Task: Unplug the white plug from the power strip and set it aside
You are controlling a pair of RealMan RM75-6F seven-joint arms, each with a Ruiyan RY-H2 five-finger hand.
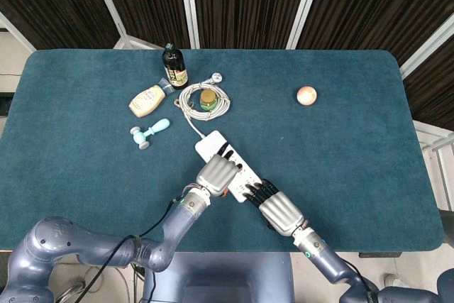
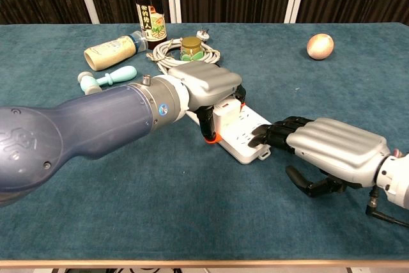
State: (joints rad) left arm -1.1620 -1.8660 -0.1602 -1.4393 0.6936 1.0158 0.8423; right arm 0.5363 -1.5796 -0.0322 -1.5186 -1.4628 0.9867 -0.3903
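table (image 1: 369, 140): teal cloth top, carrying everything; work is happening at the near-centre edge.
left arm (image 2: 77, 132): reaching in low from the left so the hand sits over the strip.
right hand (image 2: 332, 151): lying knuckles-up just beside the strip's near end, fingertips (image 2: 263, 137) touching it. Holding nothing, fingers extended. Judging it is bracing the strip so it isn't lifting with the plug.
left hand (image 2: 208, 87): arching over the middle of the strip, fingers curling down around the white plug (image 2: 225, 110); looks like a grip, contact partly hidden.
power strip (image 1: 210, 145): white, lying diagonally, pinned between both hands.
white plug: sitting in the strip under the left hand, apparently not yet out.
cable coil (image 1: 191, 104): looping beyond the strip, around a small jar (image 1: 207, 98); slack, so not resisting.
bottle (image 1: 174, 66), squeeze bottle (image 1: 147, 100), teal roller (image 1: 150, 133), onion (image 1: 306, 95): sitting well apart, not interfering.
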